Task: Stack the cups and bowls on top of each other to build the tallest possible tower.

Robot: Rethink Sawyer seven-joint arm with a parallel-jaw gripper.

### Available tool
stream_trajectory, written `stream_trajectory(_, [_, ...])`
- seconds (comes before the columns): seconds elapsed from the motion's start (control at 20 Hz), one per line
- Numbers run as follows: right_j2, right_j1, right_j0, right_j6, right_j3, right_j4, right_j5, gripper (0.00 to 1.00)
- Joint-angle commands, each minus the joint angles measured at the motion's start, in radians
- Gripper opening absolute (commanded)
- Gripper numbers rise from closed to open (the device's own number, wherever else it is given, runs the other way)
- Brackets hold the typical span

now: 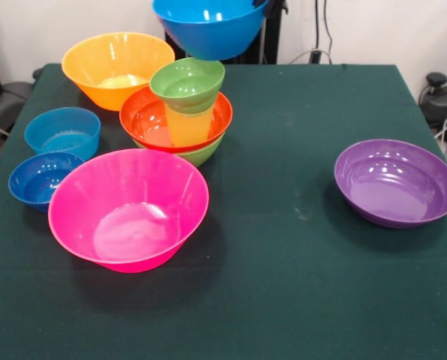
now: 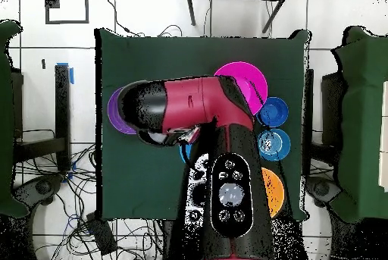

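Observation:
The tower stands left of centre in the front view: a medium green bowl (image 1: 202,154) at the bottom, a red-orange bowl (image 1: 142,120) in it, the yellow cup (image 1: 187,127) upright inside, and a small green bowl (image 1: 187,84) on the cup. A large blue bowl (image 1: 208,28) hangs in the air just above the small green bowl. My gripper (image 1: 259,6) holds it at its rim by the top edge, mostly hidden. In the overhead view my red arm (image 2: 193,105) covers the tower, and only a bit of the blue bowl (image 2: 184,151) shows.
A large pink bowl (image 1: 128,208) sits in front of the tower and an orange bowl (image 1: 117,69) behind it to the left. Two smaller blue bowls (image 1: 62,133) (image 1: 40,178) lie at the left. A purple bowl (image 1: 396,182) lies alone at the right.

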State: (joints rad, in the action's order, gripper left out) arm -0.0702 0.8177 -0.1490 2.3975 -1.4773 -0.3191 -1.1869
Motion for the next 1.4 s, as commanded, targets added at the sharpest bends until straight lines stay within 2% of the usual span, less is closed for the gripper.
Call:
stream_trajectory(0.05, [-0.094, -0.003, -0.041, -0.311, 0.026, -0.093, -0.061, 0.0])
stream_trajectory(0.9, [-0.09, -0.017, -0.064, -0.295, -0.03, -0.112, 0.071, 0.0])
stream_trajectory(1.4, [-0.088, -0.036, -0.051, -0.259, -0.014, -0.126, 0.114, 0.0])
